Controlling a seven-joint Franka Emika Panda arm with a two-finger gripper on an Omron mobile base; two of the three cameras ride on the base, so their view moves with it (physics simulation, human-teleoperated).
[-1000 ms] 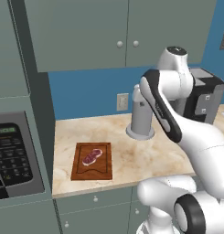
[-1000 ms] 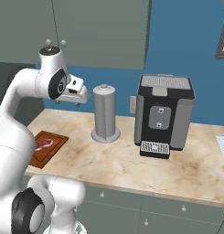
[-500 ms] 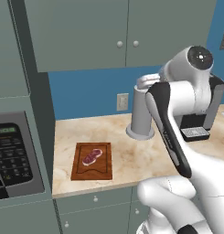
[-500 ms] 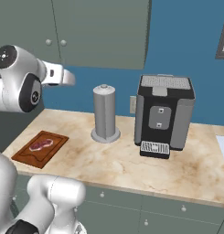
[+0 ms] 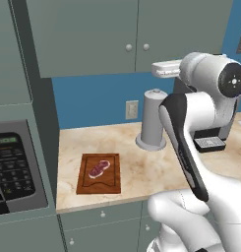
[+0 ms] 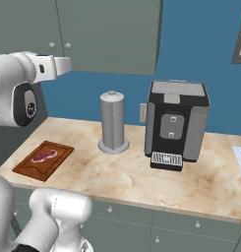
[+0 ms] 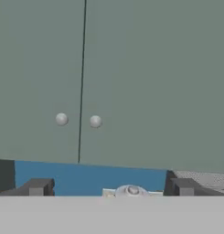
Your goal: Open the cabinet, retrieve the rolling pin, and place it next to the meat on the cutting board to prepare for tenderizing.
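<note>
Clearly, the tool (image 7: 111, 187) is released, its jaws wide apart and holding nothing, raised in front of the cabinet (image 7: 131, 68). Both cabinet doors are closed, and the two round knobs (image 7: 61, 119) sit side by side near the middle seam. Below, on the worktop (image 5: 141, 170), the meat (image 5: 99, 168) lies on the cutting board (image 5: 98, 173), near a grey cylinder (image 5: 152, 120).

The light is even and soft in all views, without glare. On the bench (image 5: 141, 167) only weak shadows lie under the things. The pictures are slightly blurred and coarse, with no distortion at the edges.
</note>
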